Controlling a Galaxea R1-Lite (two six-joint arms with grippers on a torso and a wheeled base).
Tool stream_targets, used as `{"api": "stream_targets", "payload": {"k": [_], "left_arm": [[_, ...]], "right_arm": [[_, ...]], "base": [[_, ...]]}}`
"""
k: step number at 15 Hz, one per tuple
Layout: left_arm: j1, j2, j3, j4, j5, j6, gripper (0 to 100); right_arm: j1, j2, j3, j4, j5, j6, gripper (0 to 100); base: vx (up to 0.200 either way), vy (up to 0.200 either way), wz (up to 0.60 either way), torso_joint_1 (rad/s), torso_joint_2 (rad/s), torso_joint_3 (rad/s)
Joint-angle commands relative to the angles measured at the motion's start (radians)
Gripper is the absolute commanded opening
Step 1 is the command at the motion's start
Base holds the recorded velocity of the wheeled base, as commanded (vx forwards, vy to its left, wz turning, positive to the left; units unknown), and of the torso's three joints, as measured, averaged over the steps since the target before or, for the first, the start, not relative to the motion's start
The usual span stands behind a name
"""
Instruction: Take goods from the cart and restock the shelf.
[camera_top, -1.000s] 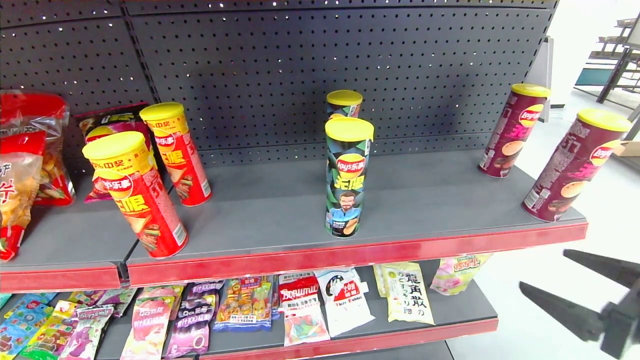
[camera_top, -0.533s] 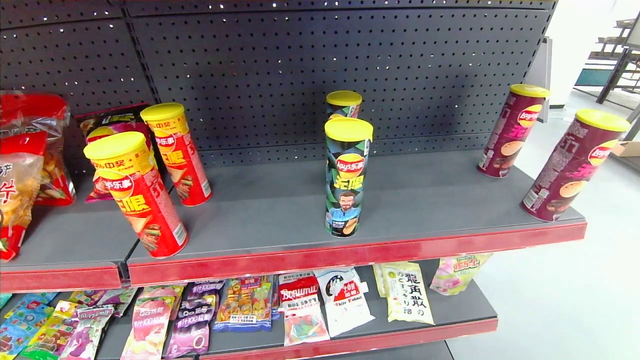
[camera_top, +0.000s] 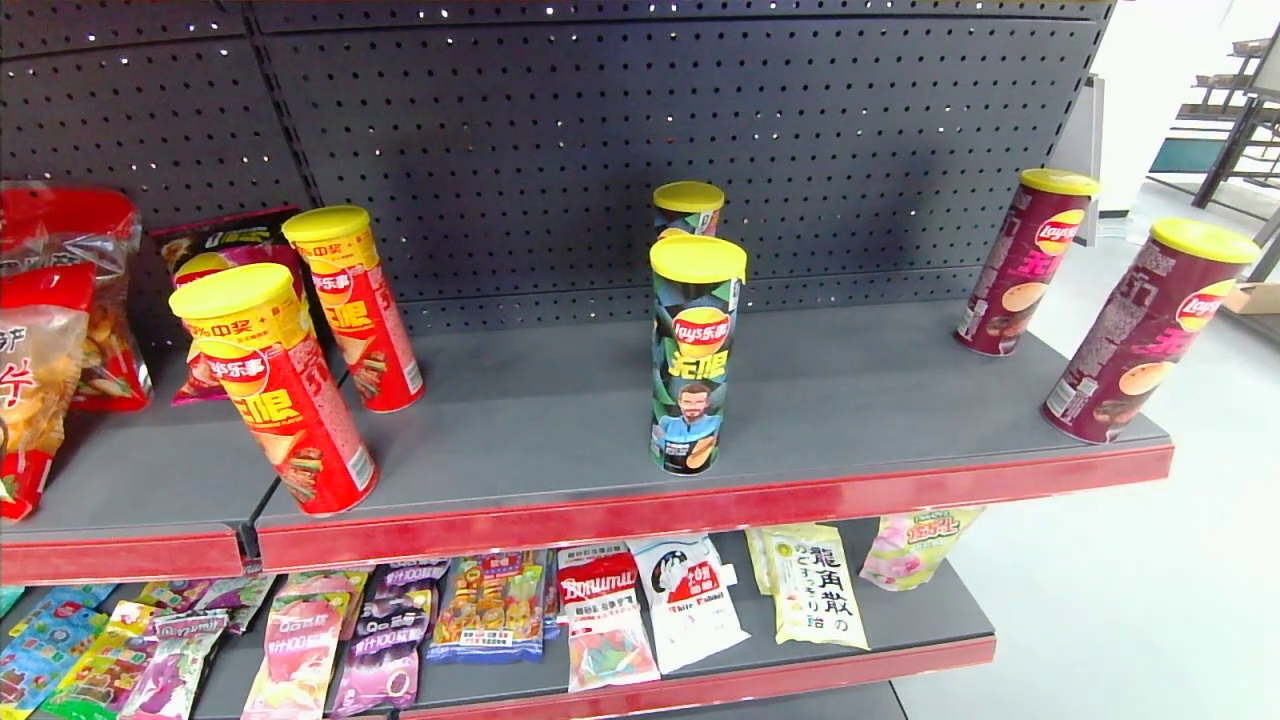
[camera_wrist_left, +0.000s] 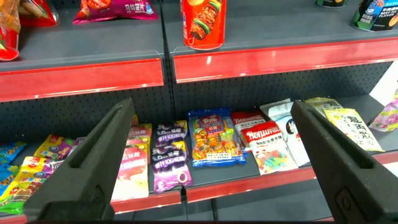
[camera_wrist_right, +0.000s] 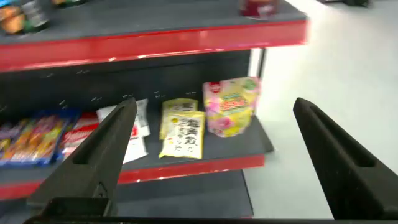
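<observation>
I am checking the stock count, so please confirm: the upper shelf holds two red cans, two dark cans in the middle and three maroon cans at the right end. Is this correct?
Not quite. The head view shows two maroon cans at the right end, not three. The two red cans and two dark cans on the upper shelf are as stated.

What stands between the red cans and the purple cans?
Two green cans, one behind the other, with bare grey shelf around them, in the head view.
</observation>
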Motion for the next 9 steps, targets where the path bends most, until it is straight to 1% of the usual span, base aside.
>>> {"api": "stream_targets", "payload": {"k": [1,9], "left_arm": [[0.002,0.001,0.0,0.001,0.0,0.0,100],[0.0,0.001,0.0,-0.001,0.0,0.0,100]], "right_arm": [[0.002,-0.003,0.001,0.003,0.03,-0.019,100],[0.001,-0.003,0.001,0.003,-0.015,-0.015,100]], "base": [[0.0,0.0,0.0,0.0,0.0,0.0],[0.0,0.0,0.0,0.0,0.0,0.0]]}}
